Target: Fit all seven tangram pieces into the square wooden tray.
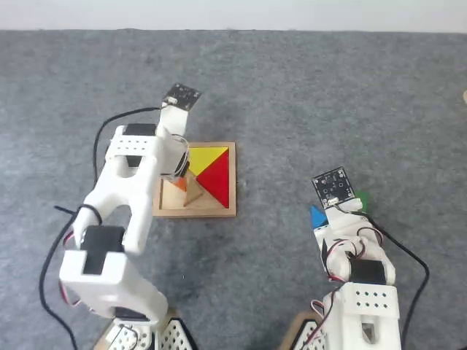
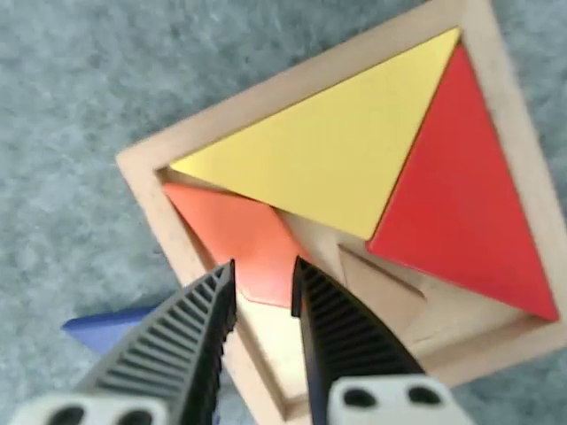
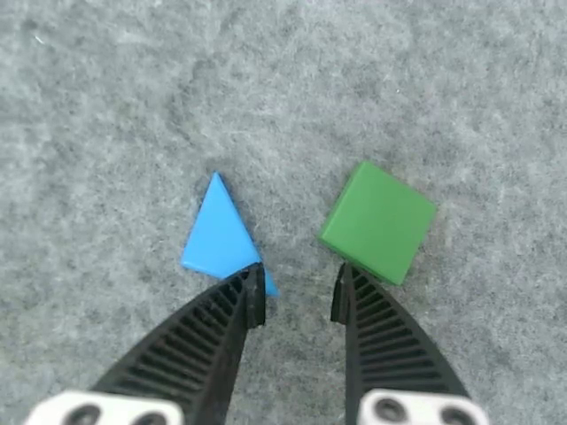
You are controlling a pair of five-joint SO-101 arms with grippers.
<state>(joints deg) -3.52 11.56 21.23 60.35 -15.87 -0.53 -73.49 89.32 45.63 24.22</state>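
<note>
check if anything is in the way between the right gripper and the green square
Nothing visible is. In the right wrist view the open right gripper hangs over bare grey mat, with the green square lying just past one fingertip. The blue triangle lies by the other fingertip, not in that path.

Place: a robot lab or test room.
Desk [image 1: 292, 95]: covered in fuzzy grey cloth.
Arms: a white left arm [image 1: 120, 193] and right arm [image 1: 368, 299], with black wires [image 1: 133, 111].
Wall [image 1: 233, 13]: plain and pale.

Grey felt-like table cover [image 1: 292, 87]; pale strip [image 1: 233, 14] along far edge.
</note>
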